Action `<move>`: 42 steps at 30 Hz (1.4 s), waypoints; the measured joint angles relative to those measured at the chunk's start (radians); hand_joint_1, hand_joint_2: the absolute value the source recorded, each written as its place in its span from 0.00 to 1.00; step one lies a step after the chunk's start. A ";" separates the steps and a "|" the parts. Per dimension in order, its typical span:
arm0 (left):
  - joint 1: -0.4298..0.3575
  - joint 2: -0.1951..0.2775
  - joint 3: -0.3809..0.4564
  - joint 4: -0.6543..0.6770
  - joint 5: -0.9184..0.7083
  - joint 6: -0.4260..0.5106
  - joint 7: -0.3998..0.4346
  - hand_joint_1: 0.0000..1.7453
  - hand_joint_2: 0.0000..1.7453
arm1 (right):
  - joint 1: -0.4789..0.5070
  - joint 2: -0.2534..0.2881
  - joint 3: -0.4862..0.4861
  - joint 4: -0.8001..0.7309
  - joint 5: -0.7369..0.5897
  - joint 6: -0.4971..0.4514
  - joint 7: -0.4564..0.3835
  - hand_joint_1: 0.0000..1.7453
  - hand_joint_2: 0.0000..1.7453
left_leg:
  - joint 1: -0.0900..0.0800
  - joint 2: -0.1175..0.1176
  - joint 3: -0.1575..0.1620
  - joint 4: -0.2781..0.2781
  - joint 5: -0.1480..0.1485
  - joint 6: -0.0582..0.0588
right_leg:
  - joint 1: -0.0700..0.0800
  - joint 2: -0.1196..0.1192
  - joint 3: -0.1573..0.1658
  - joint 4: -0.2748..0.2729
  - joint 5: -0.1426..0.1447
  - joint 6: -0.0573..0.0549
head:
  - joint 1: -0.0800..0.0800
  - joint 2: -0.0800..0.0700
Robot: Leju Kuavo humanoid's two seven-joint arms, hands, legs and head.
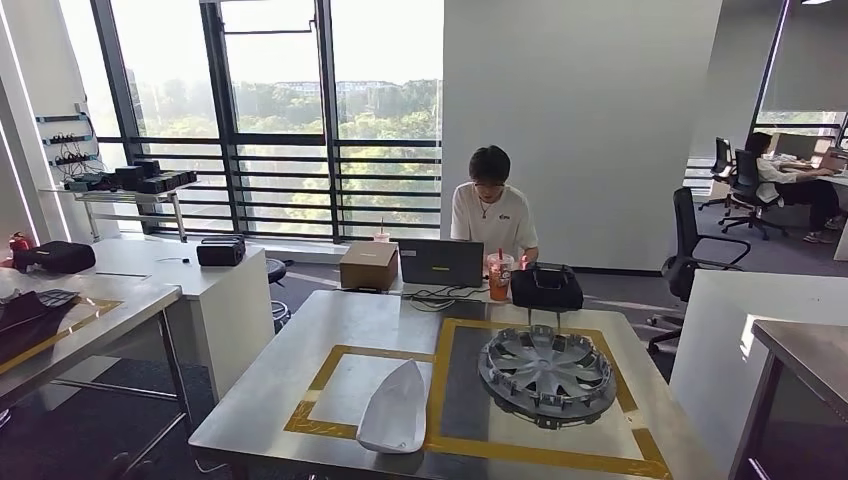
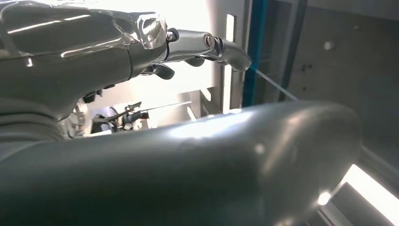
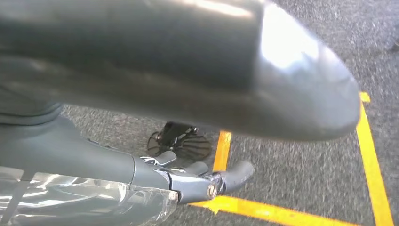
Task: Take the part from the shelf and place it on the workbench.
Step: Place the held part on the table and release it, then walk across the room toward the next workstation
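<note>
the head view looks across a steel surface [image 1: 330, 320] marked with yellow tape frames [image 1: 440, 385]. a grey wheel cover [image 1: 547, 372] lies flat inside the larger right-hand frame, and a white pointed part [image 1: 394, 410] lies on the near edge of the smaller left-hand frame, its tip aimed toward the far side. the two parts are apart, with a tape strip between them.

at the far edge of the surface stand a cardboard box [image 1: 369, 266], an open laptop [image 1: 441, 262], an orange drink cup [image 1: 499, 275] and a black bag [image 1: 546, 287]. a person in a white shirt [image 1: 492, 215] sits behind the laptop. to the left a white counter carries a small black case [image 1: 221, 251], and another person sits at a desk far right [image 1: 785, 180].

the left robot hand [image 2: 188, 52] shows in its wrist view with the thumb large in front and the darker fingers stretched out, spread from the thumb, with nothing between them.

the right robot hand [image 3: 197, 181] hangs over grey carpet crossed by yellow floor lines [image 3: 371, 165]; its fingers extend loosely and hold nothing. a dark round object [image 3: 181, 141] sits on the floor beyond them, too blurred to identify.
</note>
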 joint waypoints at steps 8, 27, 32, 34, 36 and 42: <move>0.003 0.010 -0.002 -0.001 -0.003 0.013 -0.003 0.00 0.00 | 0.002 0.001 -0.001 0.000 0.004 0.002 0.007 0.00 0.00 | 0.014 -0.009 -0.061 0.307 -0.207 -0.028 | -0.006 -0.002 -0.087 0.006 0.078 -0.026 | -0.005 -0.001; 0.005 0.018 -0.003 -0.029 -0.039 0.013 -0.017 0.00 0.00 | -0.009 -0.018 -0.006 0.018 0.005 -0.020 0.023 0.00 0.00 | -0.007 -0.004 0.031 -0.004 -0.046 0.029 | -0.001 0.006 -0.055 0.085 0.018 0.025 | 0.001 -0.001; 0.008 0.023 -0.007 -0.031 -0.043 0.016 -0.017 0.00 0.00 | -0.007 -0.025 -0.007 0.019 0.005 -0.017 0.021 0.00 0.00 | -0.001 -0.006 0.013 0.001 -0.028 0.002 | 0.004 0.002 -0.018 -0.017 0.033 -0.011 | 0.001 -0.001; 0.009 0.027 -0.008 -0.031 -0.044 0.017 -0.017 0.00 0.00 | -0.007 -0.025 -0.007 0.019 0.006 -0.016 0.021 0.00 0.00 | 0.003 -0.009 -0.013 0.070 -0.103 -0.010 | -0.005 -0.002 -0.033 -0.021 0.054 -0.024 | -0.001 -0.001; 0.010 0.031 -0.008 -0.031 -0.044 0.018 -0.017 0.00 0.00 | -0.007 -0.024 -0.007 0.019 0.006 -0.016 0.021 0.00 0.00 | 0.011 -0.010 -0.049 0.209 -0.202 -0.022 | -0.005 -0.005 -0.055 -0.019 0.073 -0.027 | -0.003 -0.001; 0.011 0.040 -0.008 -0.032 -0.043 0.020 -0.017 0.00 0.00 | -0.006 -0.021 -0.007 0.019 0.005 0.004 0.021 0.00 0.00 | 0.031 -0.014 0.106 0.110 -0.164 -0.048 | -0.017 -0.004 -0.139 0.027 0.110 -0.002 | -0.007 -0.001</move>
